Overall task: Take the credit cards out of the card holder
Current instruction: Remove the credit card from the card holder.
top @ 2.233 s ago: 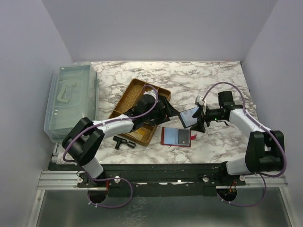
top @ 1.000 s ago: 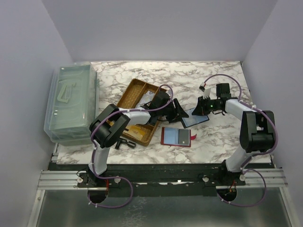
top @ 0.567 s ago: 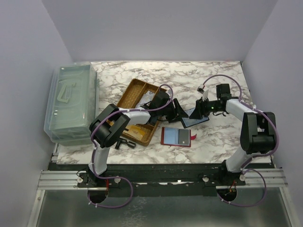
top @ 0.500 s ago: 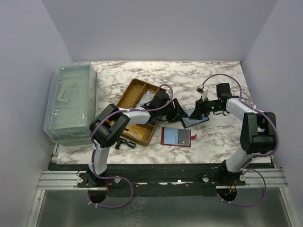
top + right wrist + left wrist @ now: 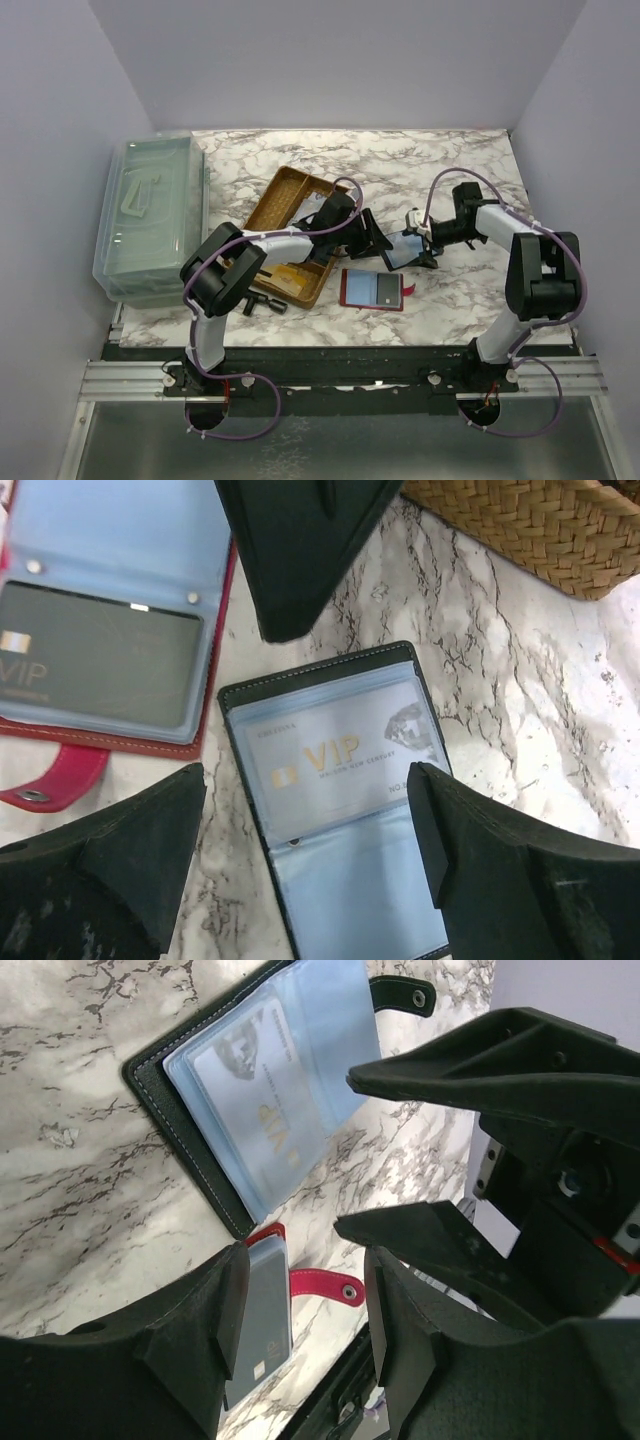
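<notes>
From above, the open black card holder (image 5: 398, 252) lies flat on the marble desk (image 5: 400, 165), between the two arms. The left end effector (image 5: 370, 240) is just beside its left edge and the right end effector (image 5: 420, 242) is at its right edge. A red card holder (image 5: 372, 289), also open, lies near it toward the arms, and a woven basket (image 5: 285, 195) and a clear plastic box (image 5: 150, 215) are further left.

In the left wrist view, the left end effector (image 5: 305, 1260) has its fingers wide apart and nothing between them. The black card holder (image 5: 265, 1090) is beyond them, with a pale VIP card (image 5: 270, 1110) inside the clear sleeve.

In the right wrist view, the right end effector (image 5: 305, 775) is also spread wide and grips nothing. The black card holder (image 5: 340, 800) lies below, between the fingers, with the card in its sleeve. The red card holder (image 5: 100, 650) shows a dark card (image 5: 95, 665).
</notes>
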`<action>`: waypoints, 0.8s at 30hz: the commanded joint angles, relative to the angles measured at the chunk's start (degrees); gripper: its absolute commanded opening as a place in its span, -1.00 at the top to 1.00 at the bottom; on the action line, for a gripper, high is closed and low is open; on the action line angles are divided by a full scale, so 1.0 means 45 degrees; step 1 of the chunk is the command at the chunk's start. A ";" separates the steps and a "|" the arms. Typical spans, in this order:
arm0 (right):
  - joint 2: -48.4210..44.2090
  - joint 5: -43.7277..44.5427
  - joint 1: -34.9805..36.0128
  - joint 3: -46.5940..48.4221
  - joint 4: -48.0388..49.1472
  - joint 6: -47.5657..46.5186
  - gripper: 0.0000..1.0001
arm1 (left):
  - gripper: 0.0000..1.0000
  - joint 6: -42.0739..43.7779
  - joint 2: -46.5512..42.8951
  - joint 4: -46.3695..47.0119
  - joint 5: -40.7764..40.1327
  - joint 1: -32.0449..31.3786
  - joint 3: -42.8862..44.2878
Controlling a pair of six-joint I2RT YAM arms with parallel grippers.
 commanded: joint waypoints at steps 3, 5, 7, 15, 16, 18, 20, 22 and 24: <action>0.0703 0.1060 0.0643 0.0349 0.0839 -0.0861 -0.77 | -0.10 0.0577 -0.0910 -0.0360 -0.0667 0.0052 -0.0508; 0.0770 0.1247 0.0823 0.0188 0.1108 -0.0540 -0.77 | -0.10 0.0599 -0.0885 -0.0386 -0.0646 0.0058 -0.0478; 0.0728 0.1397 0.0964 -0.0078 0.1410 -0.0303 -0.76 | -0.10 0.0588 -0.0866 -0.0385 -0.0627 0.0087 -0.0457; 0.0443 0.1876 0.1029 -0.0855 0.2974 0.1692 -0.63 | -0.10 -0.0025 -0.0458 0.0456 0.0160 0.0179 -0.0456; 0.0334 0.1937 0.1029 -0.1000 0.3171 0.1783 -0.63 | -0.10 -0.0057 -0.0425 0.0497 0.0188 0.0177 -0.0456; 0.0171 0.2063 0.1029 -0.1212 0.3571 0.2157 -0.63 | -0.10 -0.0111 -0.0413 0.0528 0.0214 0.0178 -0.0473; -0.0009 0.2131 0.1029 -0.1378 0.3993 0.2421 -0.63 | -0.10 -0.0155 -0.0431 0.0554 0.0197 0.0186 -0.0522; -0.0179 0.2179 0.1029 -0.1471 0.4417 0.3004 -0.62 | -0.10 -0.0198 -0.0412 0.0573 0.0228 0.0198 -0.0552; -0.0369 0.2201 0.1029 -0.1482 0.4680 0.3624 -0.58 | -0.10 -0.0248 -0.0402 0.0598 0.0260 0.0194 -0.0575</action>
